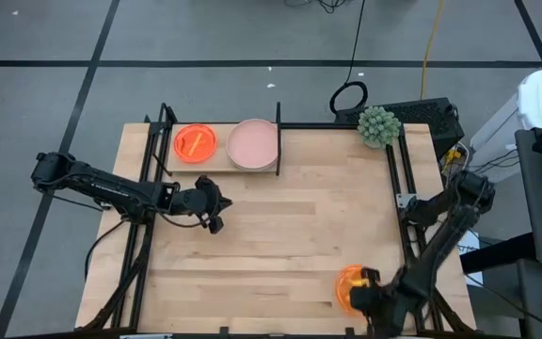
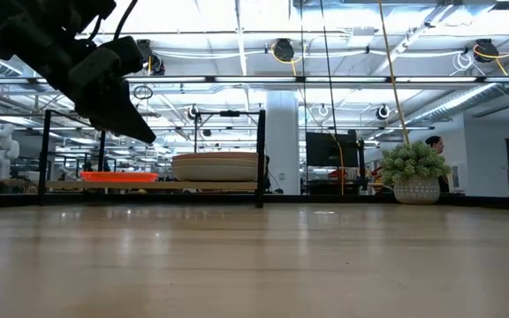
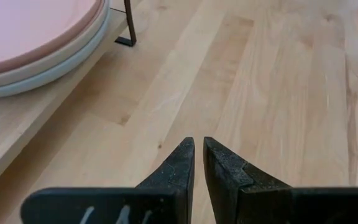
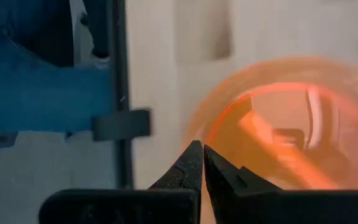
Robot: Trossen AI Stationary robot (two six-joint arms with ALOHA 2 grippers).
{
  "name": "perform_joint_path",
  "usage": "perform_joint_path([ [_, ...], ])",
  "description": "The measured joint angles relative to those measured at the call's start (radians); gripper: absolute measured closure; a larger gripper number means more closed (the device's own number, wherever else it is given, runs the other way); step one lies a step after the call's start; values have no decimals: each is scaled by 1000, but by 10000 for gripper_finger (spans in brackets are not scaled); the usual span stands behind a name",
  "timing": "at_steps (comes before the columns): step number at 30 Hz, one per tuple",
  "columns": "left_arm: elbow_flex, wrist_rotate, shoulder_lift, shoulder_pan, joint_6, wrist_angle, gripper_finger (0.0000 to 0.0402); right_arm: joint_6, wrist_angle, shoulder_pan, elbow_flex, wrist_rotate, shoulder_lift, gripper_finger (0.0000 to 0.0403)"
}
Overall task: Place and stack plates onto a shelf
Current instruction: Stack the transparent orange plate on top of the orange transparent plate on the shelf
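Pale wood planks make up the bench (image 1: 280,235), with a potted plant (image 1: 378,125) at its far right corner.

The right gripper (image 4: 197,152) has its fingers pressed together, tips at the rim of a translucent orange plate (image 1: 350,285) that sits near the bench's near edge, toward the right corner. Whether they pinch the rim or only lie against it, I cannot tell. The left gripper (image 3: 199,149) hangs above bare wood just in front of the shelf (image 1: 216,165), fingers nearly together and holding nothing.

On the shelf, along the bench's far edge toward the left, lie an orange plate (image 1: 195,143) and beside it a pink plate (image 1: 253,144) on top of a paler one (image 3: 55,62).

The step in hand looks like lifting the near orange plate for carrying to the shelf. To do it well, the grip should be on the rim itself, confirmed before rising; the plate should travel level, clear the shelf's black posts (image 1: 278,137), and come down centred on the matching orange plate so the stack sits flat.
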Motion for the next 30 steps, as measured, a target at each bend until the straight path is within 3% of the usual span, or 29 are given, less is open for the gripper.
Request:
perform_joint_path([
  [10, 0, -10, 0, 7, 82, 2, 362, 214, -40, 86, 94, 2, 130, 351],
  [16, 0, -10, 0, 19, 115, 2, 362, 183, -42, 107, 94, 3, 176, 324],
  [23, 0, -10, 0, 38, 127, 2, 362, 129, -94, 106, 93, 10, 184, 320],
  [30, 0, -10, 0, 39, 133, 0, 362, 105, -28, 107, 40, 4, 184, 321],
])
